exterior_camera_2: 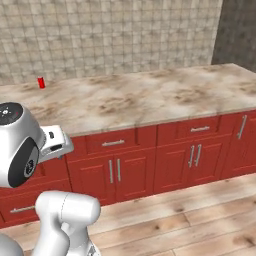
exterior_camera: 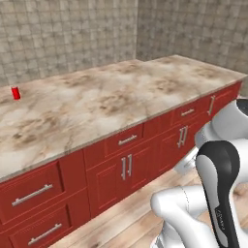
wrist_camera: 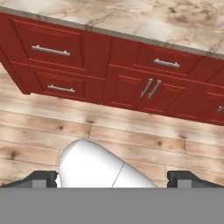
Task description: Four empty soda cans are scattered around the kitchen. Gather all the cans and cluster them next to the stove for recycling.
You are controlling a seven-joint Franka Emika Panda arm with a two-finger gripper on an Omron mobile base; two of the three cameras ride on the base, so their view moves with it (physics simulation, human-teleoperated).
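Gripper (wrist_camera: 112,179) hangs open and empty over the floor; bright red can (exterior_camera: 16,92) near the table's (exterior_camera: 111,104) far edge risks toppling on a long reach.

Glossy white arm (exterior_camera: 184,206), rounded segments, black joint band, grey end cap

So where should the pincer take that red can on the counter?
Probably around the middle of the red can, fingers on opposite sides of its round wall, coming level from the counter's front edge: it stands upright near the back wall, nothing beside it. The pincer is open.
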